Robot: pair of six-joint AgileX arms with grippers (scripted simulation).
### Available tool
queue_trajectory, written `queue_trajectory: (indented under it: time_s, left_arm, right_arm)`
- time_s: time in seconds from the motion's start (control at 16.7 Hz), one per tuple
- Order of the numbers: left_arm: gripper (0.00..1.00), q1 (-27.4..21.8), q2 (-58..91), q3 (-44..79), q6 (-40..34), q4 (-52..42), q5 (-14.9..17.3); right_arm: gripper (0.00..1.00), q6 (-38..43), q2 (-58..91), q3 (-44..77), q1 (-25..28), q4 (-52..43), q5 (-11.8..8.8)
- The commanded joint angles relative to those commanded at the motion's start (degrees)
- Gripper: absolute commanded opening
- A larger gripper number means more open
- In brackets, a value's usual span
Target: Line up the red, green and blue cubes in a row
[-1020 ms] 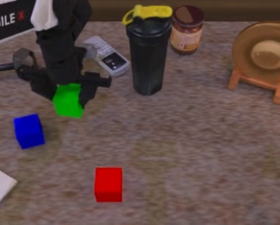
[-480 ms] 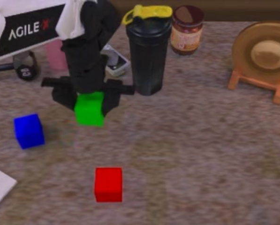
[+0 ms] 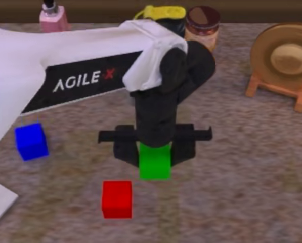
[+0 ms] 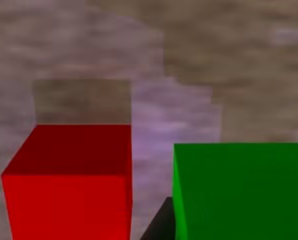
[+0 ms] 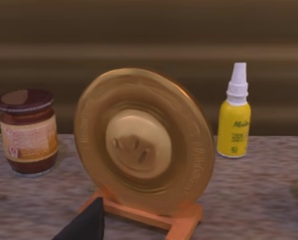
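Note:
My left gripper (image 3: 154, 156) is shut on the green cube (image 3: 154, 162) and holds it near the table's middle. The red cube (image 3: 116, 199) rests on the table just left of and in front of the green one, with a small gap between them. In the left wrist view the green cube (image 4: 241, 190) fills one side, the red cube (image 4: 69, 175) sits beside it, and a black fingertip (image 4: 161, 225) shows between them. The blue cube (image 3: 31, 141) lies alone at the left. My right arm is outside the top view; only one dark fingertip (image 5: 84, 225) shows in its wrist view.
Along the back stand a pink bottle (image 3: 53, 17), the black shaker's yellow lid (image 3: 158, 11) behind my left arm, a brown jar (image 3: 202, 25) and a golden plate on a wooden stand (image 3: 287, 55). A yellow dropper bottle (image 5: 234, 120) stands beside the plate.
My left gripper has carried the green cube from the back left, beside the shaker, forward and to the right, ending close to the red cube. The red and blue cubes have not moved.

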Motion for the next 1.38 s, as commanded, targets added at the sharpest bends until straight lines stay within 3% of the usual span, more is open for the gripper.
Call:
queue_trajectory:
  time_s: [0.18,0.54,0.9,1.2,1.38]
  left_arm:
    - [0.00,-3.6,-1.5,-1.3,-4.1,0.3,0.0]
    - [0.00,-3.5,-1.1,-1.9,-4.0,1.3,0.0]
    - [0.00,-3.7,2.6,-9.7,-4.2,13.2,0.0]
    - [0.00,-3.8,3.2,-10.8,-4.2,14.6,0.0]
    - [0.23,-3.8,3.2,-10.8,-4.2,14.6,0.0]
  right_arm:
    - [1.00,0.0,0.0,0.0,0.0,0.0,0.0]
    - [1.00,0.0,0.0,0.0,0.0,0.0,0.0]
    - [1.00,0.0,0.0,0.0,0.0,0.0,0.0]
    - [1.00,0.0,0.0,0.0,0.0,0.0,0.0]
    - [1.00,0.0,0.0,0.0,0.0,0.0,0.0]
